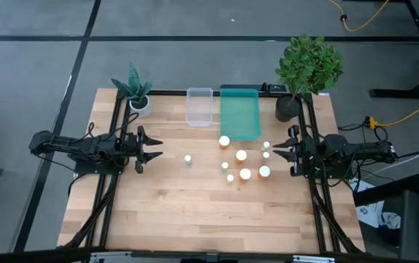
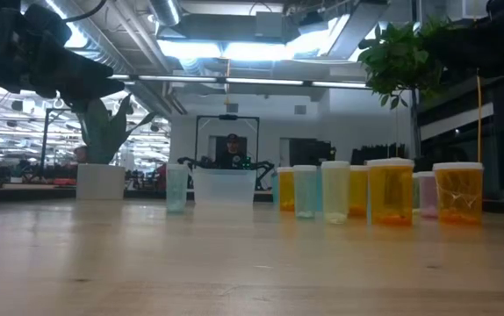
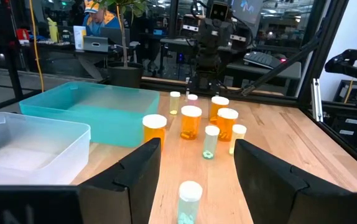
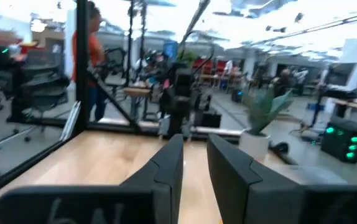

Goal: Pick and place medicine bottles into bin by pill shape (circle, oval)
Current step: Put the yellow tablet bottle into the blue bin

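Smooth wooden table (image 1: 195, 197); translucent plastic bins (image 1: 239, 113), glossy bottles (image 2: 391, 191).

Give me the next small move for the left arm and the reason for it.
Probably ease the left gripper forward toward the lone pale bottle. Its fingers are open and empty, that bottle stands apart from the cluster and nearest this arm, directly ahead in its wrist view, and both the clear bin and teal bin look empty.

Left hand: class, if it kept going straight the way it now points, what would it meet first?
Probably the lone pale bottle standing apart from the cluster. The left hand points across the table, open, and that bottle sits almost directly ahead between its fingers, though its exact height against the bottle is unclear.
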`<state>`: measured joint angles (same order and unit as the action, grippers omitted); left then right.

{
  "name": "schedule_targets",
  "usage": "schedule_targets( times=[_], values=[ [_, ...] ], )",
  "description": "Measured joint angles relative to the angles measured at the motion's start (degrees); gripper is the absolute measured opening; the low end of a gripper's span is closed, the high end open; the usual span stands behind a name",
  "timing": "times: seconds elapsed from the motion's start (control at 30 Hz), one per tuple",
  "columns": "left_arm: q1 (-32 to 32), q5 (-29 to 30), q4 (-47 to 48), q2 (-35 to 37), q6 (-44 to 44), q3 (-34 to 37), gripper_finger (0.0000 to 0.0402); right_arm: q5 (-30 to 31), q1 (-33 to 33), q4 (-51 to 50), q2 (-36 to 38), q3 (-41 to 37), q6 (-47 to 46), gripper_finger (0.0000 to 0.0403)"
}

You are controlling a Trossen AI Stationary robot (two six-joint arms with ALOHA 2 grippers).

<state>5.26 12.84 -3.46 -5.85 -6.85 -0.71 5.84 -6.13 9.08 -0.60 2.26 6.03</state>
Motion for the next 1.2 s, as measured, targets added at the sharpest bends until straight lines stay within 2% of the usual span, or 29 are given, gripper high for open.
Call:
schedule_targets(
  times=[0.2,0.33,0.5,0.63,0.77,0.93,1.07,1.2],
  values=[
    [-0.01,0.0,0.82,-0.01,-0.05,0.0,0.0195,8.97,0.0,0.69,-0.13,0.58,-1.51,0.0075],
    [-0.01,0.0,1.24,-0.01,0.0,0.0,0.0195,9.54,0.02,0.78,-1.68,3.33,-1.46,0.0075],
    [0.0,1.1,1.25,-0.01,4.99,0.0,0.0195,9.71,0.02,0.25,-7.06,9.07,-2.39,0.0075],
    [0.01,2.04,1.18,-0.01,7.63,0.0,0.0195,14.98,0.0,-1.92,-13.87,14.89,-2.85,0.0075],
    [-0.01,3.77,0.99,-0.01,7.49,0.0,0.0195,22.34,0.0,-12.39,-22.39,21.59,-8.29,0.0075],
    [0.01,4.22,0.92,-0.01,7.43,0.0,0.0195,31.39,0.01,-37.83,-33.4,33.1,-24.87,0.0075],
    [0.01,4.24,0.92,-0.01,7.41,0.0,0.0195,32.05,-0.08,-52.18,-39.99,40.57,-38.81,0.0075],
    [0.01,4.26,0.92,-0.01,7.4,0.0,0.0195,29.75,-0.24,-56.78,-44.04,42.53,-38.23,0.0075]
  ],
)
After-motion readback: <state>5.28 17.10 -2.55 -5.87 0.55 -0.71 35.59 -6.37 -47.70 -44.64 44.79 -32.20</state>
